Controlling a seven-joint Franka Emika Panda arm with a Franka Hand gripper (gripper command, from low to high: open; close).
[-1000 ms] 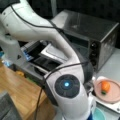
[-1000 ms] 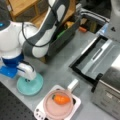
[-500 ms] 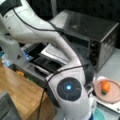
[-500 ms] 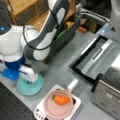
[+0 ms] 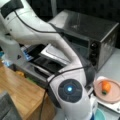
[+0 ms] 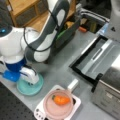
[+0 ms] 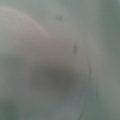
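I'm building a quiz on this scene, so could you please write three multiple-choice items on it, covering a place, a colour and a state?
1. Where does the carrot lie?
A. on the pink plate
B. inside the oven
C. on the teal plate

2. What colour is the plate under the gripper?
A. red
B. teal
C. black

3. How does the oven door stand?
A. shut
B. taken off
C. folded down open

Answers:
1 A: in both front views the orange carrot rests on the pink plate.
2 B: in a front view the gripper sits right over the teal plate.
3 C: in both front views the door lies flat in front of the oven.
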